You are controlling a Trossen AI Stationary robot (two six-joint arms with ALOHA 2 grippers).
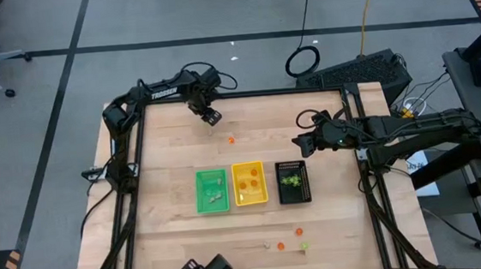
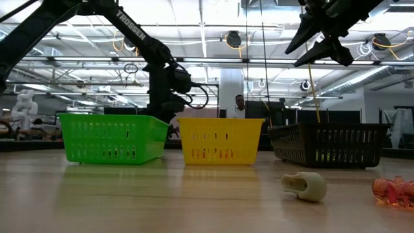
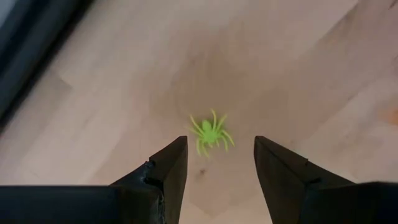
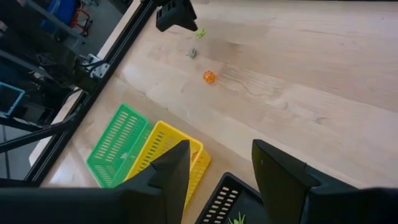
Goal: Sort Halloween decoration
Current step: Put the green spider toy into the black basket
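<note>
Left wrist view shows the relation that matters: a yellow-green spider point(image 3: 210, 134) lies on the bare desk point(image 3: 298, 74) just ahead of the left gripper point(image 3: 217, 163), centred on the gap between its fingers, which stand apart and grip nothing. The spider is roughly round with legs splayed, so I judge that no long axis constrains the approach; a drop straight down should bracket it.

From the high view, the left gripper point(image 1: 210, 114) hangs at about 11 o'clock from the trays, near the desk's far edge, and is clearly the nearer arm to that spider. The right gripper point(image 1: 303, 145) hovers at about 1 o'clock from the black tray point(image 1: 304, 184), its fingers likewise parted and empty.

Counts: three trays in a row, namely the green tray point(image 1: 200, 193), the yellow tray point(image 1: 262, 183) and the black one. Loose on the desk near the left gripper are the spider, a small grey piece point(image 4: 192, 53) and an orange ball point(image 4: 209, 77). At 6 o'clock from the trays lie about four more trinkets, two orange point(image 1: 300, 230), one pale and one green. Each tray already holds a few pieces; exact numbers cannot be told.
</note>
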